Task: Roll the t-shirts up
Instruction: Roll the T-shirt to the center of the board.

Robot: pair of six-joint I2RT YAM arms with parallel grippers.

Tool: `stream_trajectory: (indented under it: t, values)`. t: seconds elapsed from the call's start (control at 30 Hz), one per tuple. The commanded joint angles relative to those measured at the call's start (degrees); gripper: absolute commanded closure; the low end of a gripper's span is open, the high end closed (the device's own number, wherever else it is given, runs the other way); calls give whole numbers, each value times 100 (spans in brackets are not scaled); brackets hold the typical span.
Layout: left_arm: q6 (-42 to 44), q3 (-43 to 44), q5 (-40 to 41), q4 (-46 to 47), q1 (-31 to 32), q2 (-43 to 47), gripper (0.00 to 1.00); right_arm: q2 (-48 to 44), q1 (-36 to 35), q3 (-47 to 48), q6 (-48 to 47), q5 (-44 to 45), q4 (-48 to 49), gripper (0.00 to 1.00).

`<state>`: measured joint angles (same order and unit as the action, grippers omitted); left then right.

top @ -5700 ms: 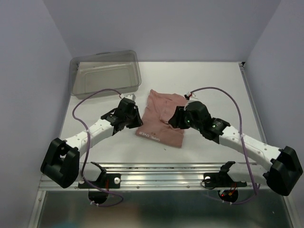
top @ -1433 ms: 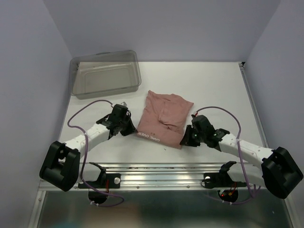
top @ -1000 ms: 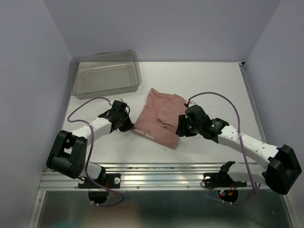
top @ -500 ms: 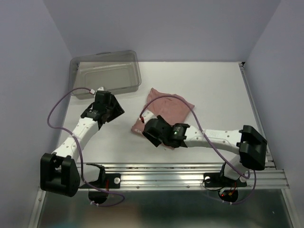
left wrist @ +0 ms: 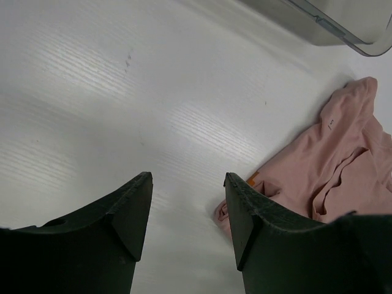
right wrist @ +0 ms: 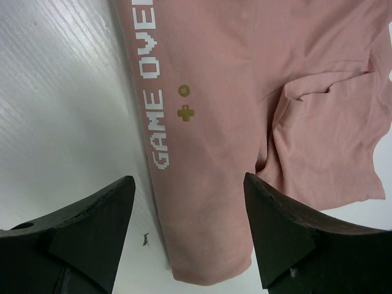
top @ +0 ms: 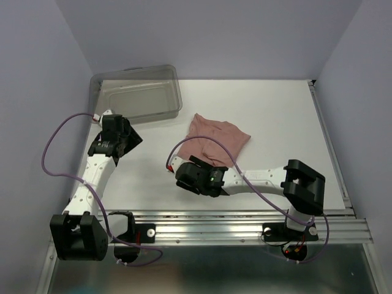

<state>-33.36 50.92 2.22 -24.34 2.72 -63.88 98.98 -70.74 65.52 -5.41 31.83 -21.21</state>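
White pixel lettering on the dusty-pink cotton t-shirt (right wrist: 245, 92) reads "GAME OVE", cut off by the frame edge, beside two small orange-yellow symbols. The shirt lies folded mid-table, its near end under the right gripper (right wrist: 190, 184), whose fingers are spread and empty. The left gripper (left wrist: 187, 184), also spread and empty, has drawn away leftward since a second ago, toward the clear grey plastic bin (top: 138, 101).

White table (top: 278, 110): pink t-shirt (top: 222, 131), grey bin (top: 136, 101)

One pink t-shirt (top: 220, 135), one clear bin (top: 136, 71), two pincers (left wrist: 187, 180) (right wrist: 188, 180).
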Motion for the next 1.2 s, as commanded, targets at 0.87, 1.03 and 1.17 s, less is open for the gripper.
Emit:
stream_trajectory:
  t: [0.87, 1.03, 1.17]
  values:
    - [155, -249, -195, 149, -79, 226, 39, 860, 280, -566, -206, 350, 1550, 60]
    - [155, -293, -195, 175, -88, 244, 39, 921, 280, -505, -303, 86, 1585, 79]
    - [190, -328, -362, 166, -96, 279, 39, 773, 280, -496, -259, -151, 1576, 91]
